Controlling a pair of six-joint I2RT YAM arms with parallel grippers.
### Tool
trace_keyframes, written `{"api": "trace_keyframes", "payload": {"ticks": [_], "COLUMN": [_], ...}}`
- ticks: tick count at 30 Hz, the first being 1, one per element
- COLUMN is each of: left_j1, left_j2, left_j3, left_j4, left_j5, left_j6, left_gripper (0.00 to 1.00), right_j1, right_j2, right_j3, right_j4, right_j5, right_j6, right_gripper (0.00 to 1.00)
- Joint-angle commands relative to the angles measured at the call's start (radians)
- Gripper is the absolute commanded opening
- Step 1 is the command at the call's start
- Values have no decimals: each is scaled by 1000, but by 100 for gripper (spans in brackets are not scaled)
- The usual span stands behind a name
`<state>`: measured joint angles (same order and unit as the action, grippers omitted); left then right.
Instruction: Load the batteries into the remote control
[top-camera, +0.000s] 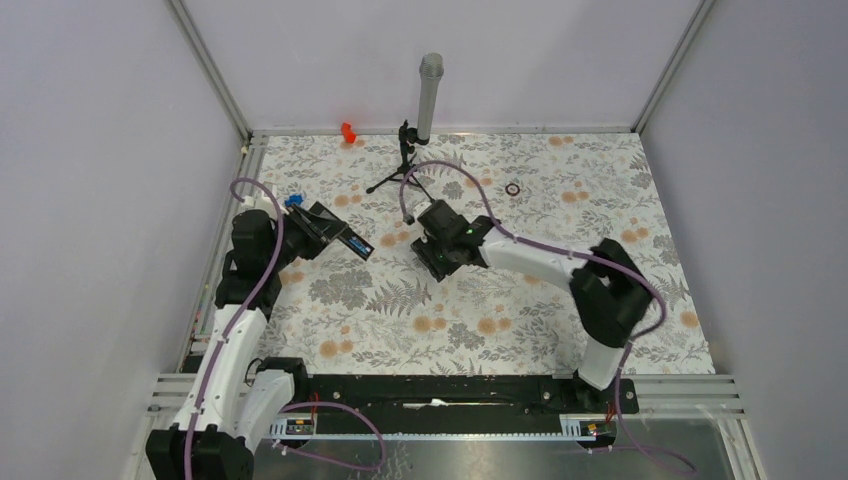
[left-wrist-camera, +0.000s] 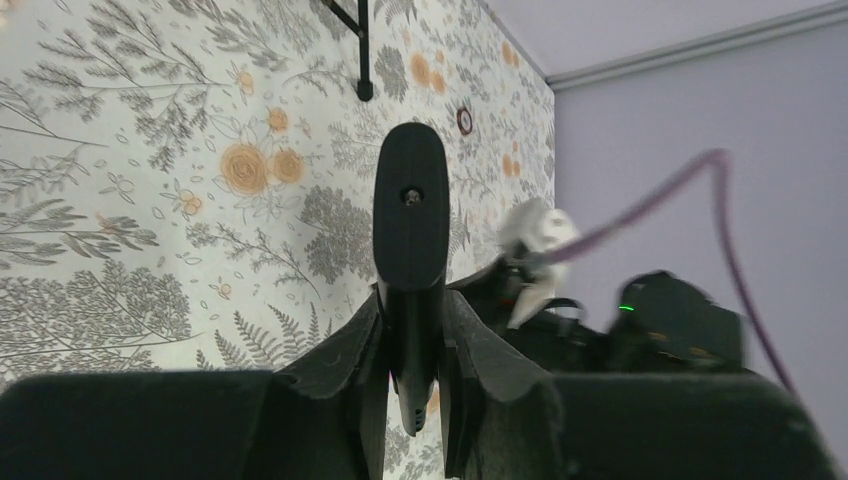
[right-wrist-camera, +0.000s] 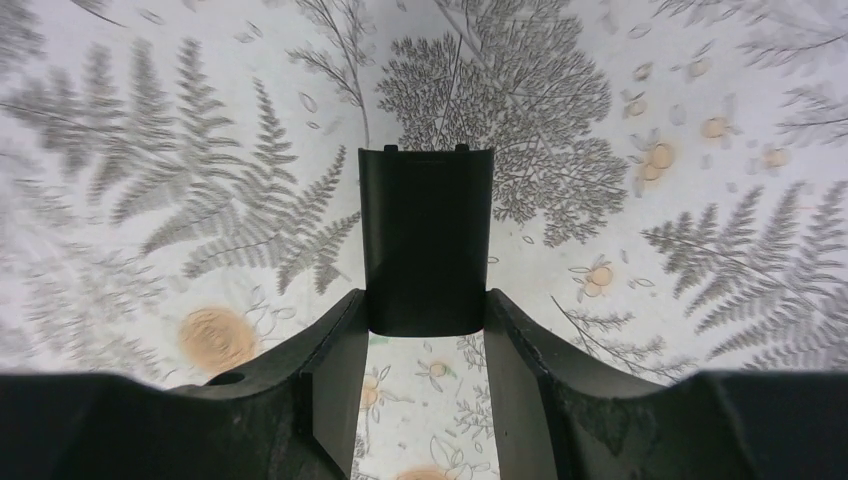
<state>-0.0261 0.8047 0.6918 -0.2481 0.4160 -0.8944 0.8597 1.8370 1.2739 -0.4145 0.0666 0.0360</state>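
My left gripper (top-camera: 320, 228) is shut on the slim black remote control (top-camera: 338, 236) and holds it above the table's left side. A blue bit that may be a battery (top-camera: 360, 243) shows at its far end. In the left wrist view the remote (left-wrist-camera: 410, 210) stands edge-on between the fingers of the left gripper (left-wrist-camera: 412, 310). My right gripper (right-wrist-camera: 427, 312) is shut on the black back cover (right-wrist-camera: 427, 240), held just above the cloth. In the top view the right gripper (top-camera: 434, 258) hides the cover.
A black tripod stand (top-camera: 401, 165) with a grey microphone (top-camera: 429, 92) stands at the back middle. A red object (top-camera: 347, 131) lies by the back wall. A small dark ring (top-camera: 513, 189) lies at the back right. A larger blue lump (top-camera: 293, 200) sits by the left arm.
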Motion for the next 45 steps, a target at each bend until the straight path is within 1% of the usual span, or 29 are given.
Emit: {"api": "trace_keyframes", "payload": {"ticks": [1,4,8,11,15,22,29,36,45], "left_j1": [4,2,-34,-118,-174,-213,-231,-235,-234], "left_j2": [31,51,58,56,57,45,4,-11,-16], "left_j3": [-32,-51,-85,-60,-43,-62,-127,-135,-135], "left_j4": [183,241,386,374,351,426,526,529,530], "left_j5": [130,173,221,172,101,97,62,59,60], "left_j6": [-24,-28,-27,41,86,96,46,46,48], "left_gripper": [0,0,0,0,0,0,0,0,0], "right_j1": [7,7,7,17,70,134,148,153,160], "right_j2": [-210,-308,-445,-501,-536,-514,-451,-398,-374], "right_j3": [-30,-73,-155,-182,-175,-142,-90,-38,-21], "right_j4": [95,163,298,355,362,323,313,297,284], "right_j5": [-14,-78,-205,-269,-258,-151,-110,-90,-94], "right_j6": [6,-7,-24,-31,-102,-162,-98,-46,-42], "right_gripper": [40,39,39,39,38,38,38,38,38]}}
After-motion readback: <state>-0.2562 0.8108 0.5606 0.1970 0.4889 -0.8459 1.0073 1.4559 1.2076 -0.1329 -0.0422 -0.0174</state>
